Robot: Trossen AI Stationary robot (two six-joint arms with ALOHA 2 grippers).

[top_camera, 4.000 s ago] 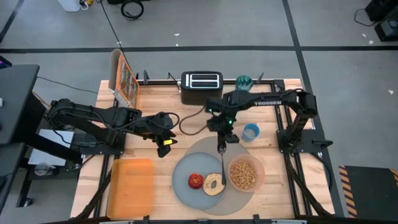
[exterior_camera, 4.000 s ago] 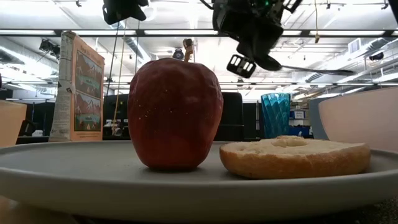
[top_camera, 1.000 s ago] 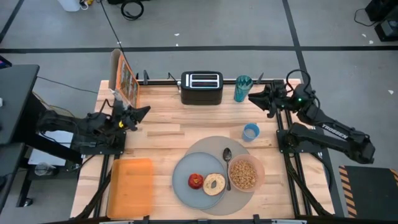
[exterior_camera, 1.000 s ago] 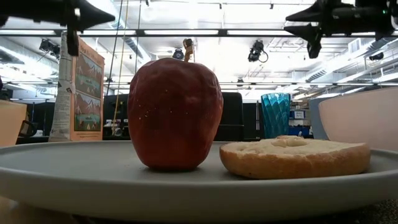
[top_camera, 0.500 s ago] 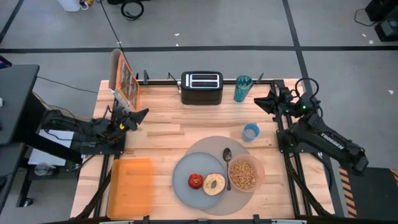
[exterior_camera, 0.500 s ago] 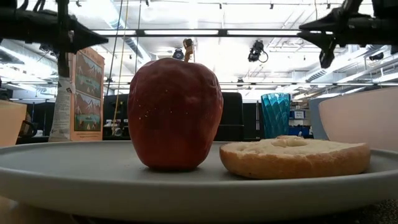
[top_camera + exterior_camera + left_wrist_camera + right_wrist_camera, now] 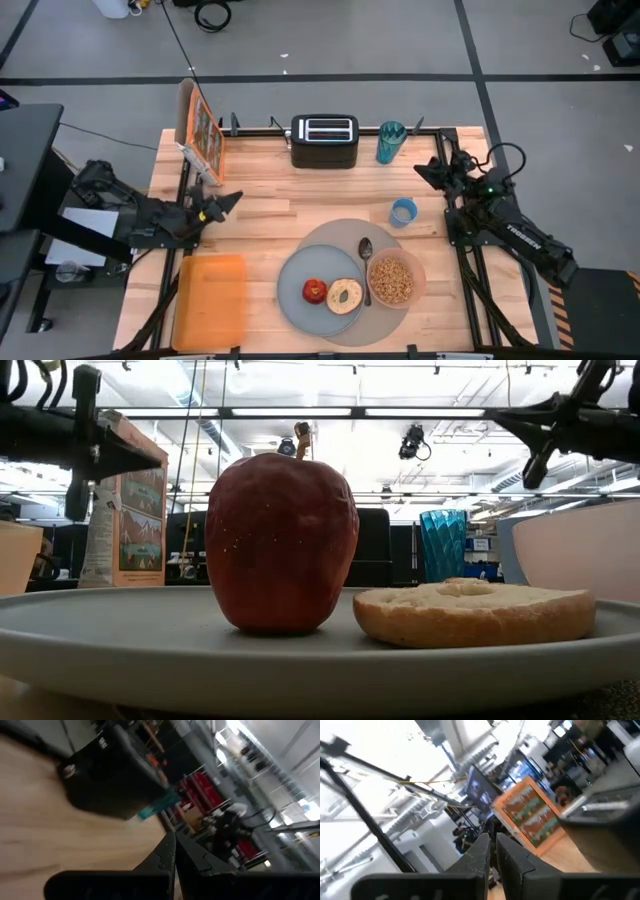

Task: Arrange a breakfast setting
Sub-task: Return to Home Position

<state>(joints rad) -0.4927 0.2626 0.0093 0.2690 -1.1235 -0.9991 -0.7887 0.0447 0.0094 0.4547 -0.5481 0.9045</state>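
Clearly both arms sit at the bench (image 7: 260, 200) edges. The left jaws are clenched to a single point and grasp nothing, high over the wood at the left side. The right jaws are likewise clenched and empty at the right side.

Between the two pairs of jaws, and nearer the front edge than either, lies the large round grey mat (image 7: 335, 235). The grey-blue plate (image 7: 295, 275) overlaps the part of the mat towards the left jaws. It carries a glossy, speckled red apple (image 7: 315, 291) with its stem up. Just beside the apple, on the side towards the right jaws, is a tan bagel (image 7: 345, 296), lying flat with a pale ring.

On the mat's part towards the right jaws stands the translucent pink bowl (image 7: 418, 283), filled with brown cereal (image 7: 392, 281). The metal spoon (image 7: 366, 265) lies on the mat between plate and bowl, with its scoop end at the far side.

The small blue cup (image 7: 403, 212) stands on the wood at the mat's edge. Of the whole setting it is the piece nearest the right jaws.
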